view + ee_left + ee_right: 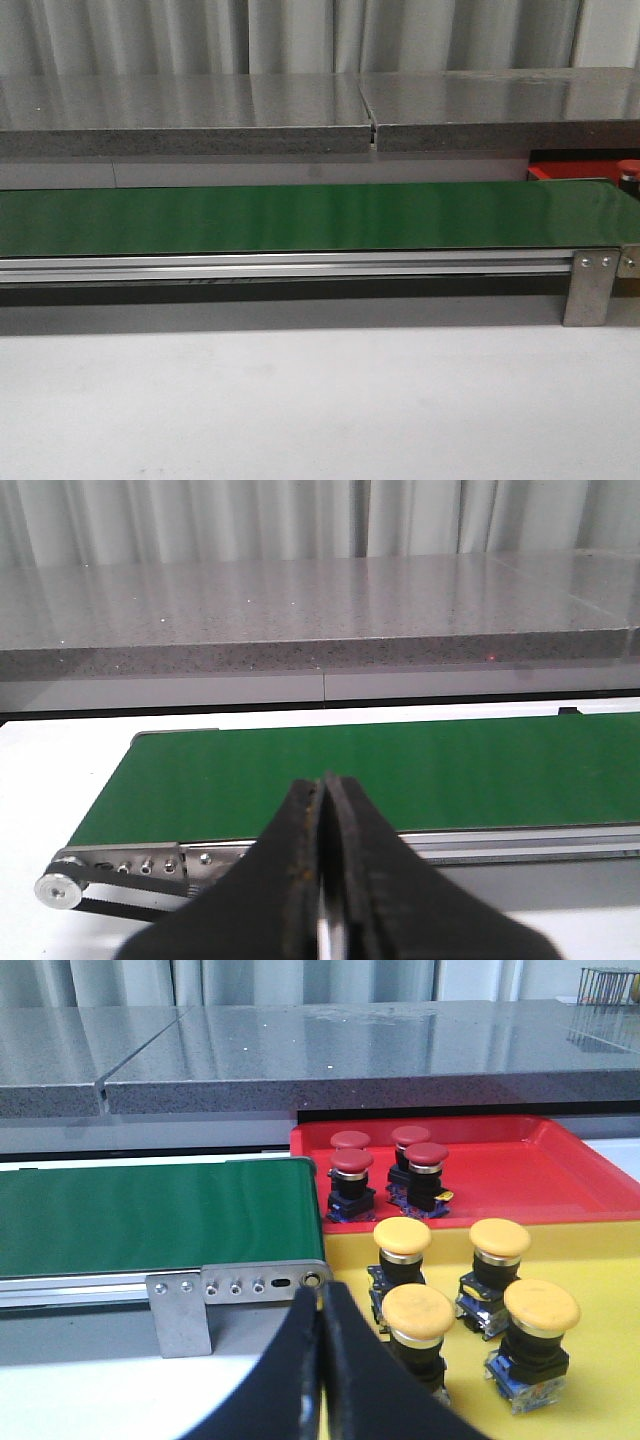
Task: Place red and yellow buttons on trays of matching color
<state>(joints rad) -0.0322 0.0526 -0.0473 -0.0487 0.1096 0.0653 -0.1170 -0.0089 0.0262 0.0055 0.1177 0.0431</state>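
In the right wrist view, several red buttons with domed caps stand upright on the red tray. Several yellow buttons stand on the yellow tray beside it. My right gripper is shut and empty, close to the belt's end bracket and just beside the nearest yellow button. My left gripper is shut with nothing in it, over the near edge of the green belt. The front view shows neither gripper. It catches only a corner of the red tray and one red button at the far right.
The long green belt runs across the table on an aluminium frame with a steel bracket at its right end. A grey stone counter stands behind it. White tabletop lies in front.
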